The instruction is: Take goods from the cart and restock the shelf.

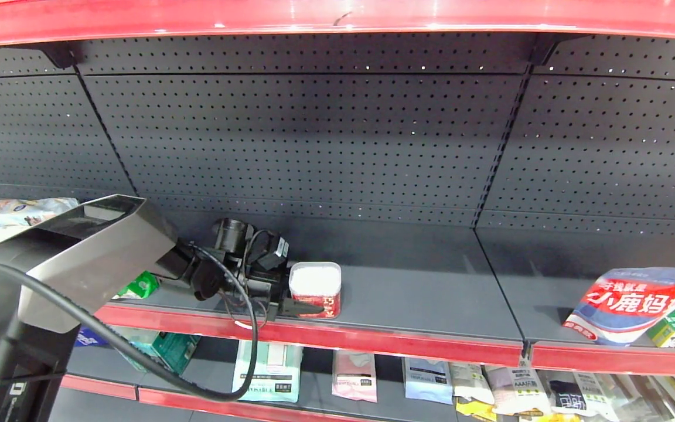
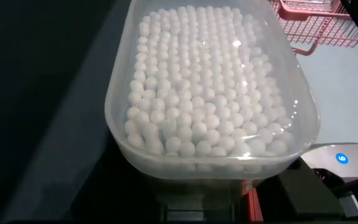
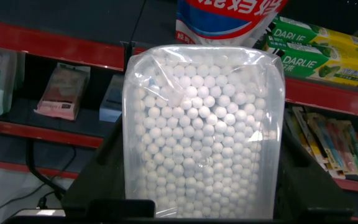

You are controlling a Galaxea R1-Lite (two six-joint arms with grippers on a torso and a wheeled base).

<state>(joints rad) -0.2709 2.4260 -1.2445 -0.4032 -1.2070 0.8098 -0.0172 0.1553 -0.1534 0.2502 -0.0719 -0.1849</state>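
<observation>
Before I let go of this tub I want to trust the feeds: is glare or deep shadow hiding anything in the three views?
Head view: glare streaks on the upper red shelf edge; the tub in the left gripper is evenly lit. Left wrist view: small glints on the tub, dark beside it. Right wrist view: sheen on the wrapped tub, contents readable.

White-beaded tub (image 1: 314, 281), red-edged shelf (image 1: 419, 287)

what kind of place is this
Most likely a shop aisle: red-edged shelf with a perforated back panel, packaged goods on the tier below, and a pink wire cart.
</observation>
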